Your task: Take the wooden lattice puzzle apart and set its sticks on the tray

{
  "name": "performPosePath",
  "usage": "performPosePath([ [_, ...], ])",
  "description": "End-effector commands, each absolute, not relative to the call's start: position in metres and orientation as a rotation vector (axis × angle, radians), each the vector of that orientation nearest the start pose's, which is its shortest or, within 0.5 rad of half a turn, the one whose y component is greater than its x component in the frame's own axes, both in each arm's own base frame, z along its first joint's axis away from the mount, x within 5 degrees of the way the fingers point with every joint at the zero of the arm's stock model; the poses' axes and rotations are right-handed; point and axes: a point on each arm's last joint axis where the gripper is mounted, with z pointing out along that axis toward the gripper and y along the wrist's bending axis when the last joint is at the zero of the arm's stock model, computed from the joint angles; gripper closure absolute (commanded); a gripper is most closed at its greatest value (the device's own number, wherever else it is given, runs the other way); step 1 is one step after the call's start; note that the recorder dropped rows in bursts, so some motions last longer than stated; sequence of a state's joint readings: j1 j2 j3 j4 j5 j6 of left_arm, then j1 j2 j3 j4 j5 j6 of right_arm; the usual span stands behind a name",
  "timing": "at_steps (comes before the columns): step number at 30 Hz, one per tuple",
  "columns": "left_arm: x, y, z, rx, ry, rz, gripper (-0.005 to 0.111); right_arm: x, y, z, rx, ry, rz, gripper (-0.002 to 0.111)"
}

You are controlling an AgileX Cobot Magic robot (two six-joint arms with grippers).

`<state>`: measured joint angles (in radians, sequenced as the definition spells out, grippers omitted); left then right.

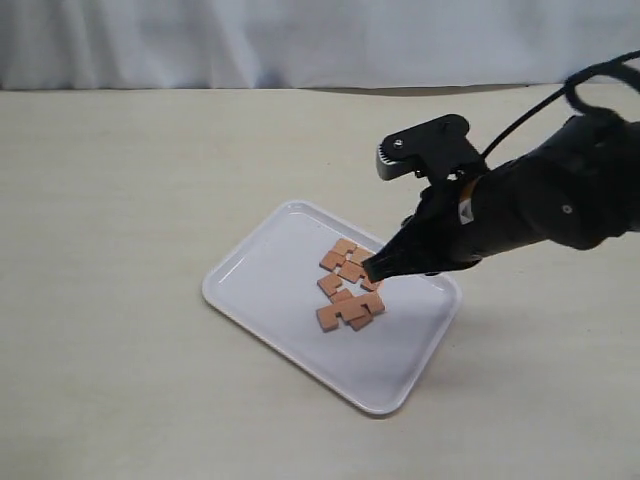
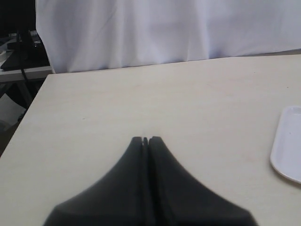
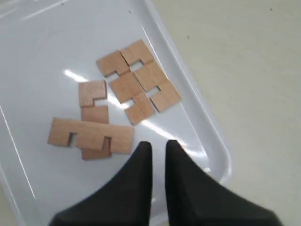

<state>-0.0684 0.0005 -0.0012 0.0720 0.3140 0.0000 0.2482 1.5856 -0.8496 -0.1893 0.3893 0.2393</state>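
Right wrist view: my right gripper [image 3: 157,143] hangs barely parted, empty, over the white plastic tray [image 3: 42,61]. Reddish-brown notched wooden sticks [image 3: 126,87] lie there, two apparently interlocked; I'd pinch one end, lift straight.

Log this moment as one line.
reddish-brown notched wooden sticks: lying in large white plastic tray | right gripper: open, empty, over tray | left gripper: shut, empty, away from tray

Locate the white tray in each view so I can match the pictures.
Exterior view: white tray at centre.
Left wrist view: only a slice of its rim, at the frame edge.
Right wrist view: it fills most of the frame.
Shared landmark: notched wooden sticks on it, in exterior and right wrist views.
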Motion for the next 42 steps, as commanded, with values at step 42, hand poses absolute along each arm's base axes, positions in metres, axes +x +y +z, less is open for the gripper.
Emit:
performPosePath([
  [42, 0.054, -0.002, 0.185, 0.103, 1.789, 0.02, 0.107, 0.048, -0.009, 0.241, 0.178, 1.153, -0.018, 0.104],
])
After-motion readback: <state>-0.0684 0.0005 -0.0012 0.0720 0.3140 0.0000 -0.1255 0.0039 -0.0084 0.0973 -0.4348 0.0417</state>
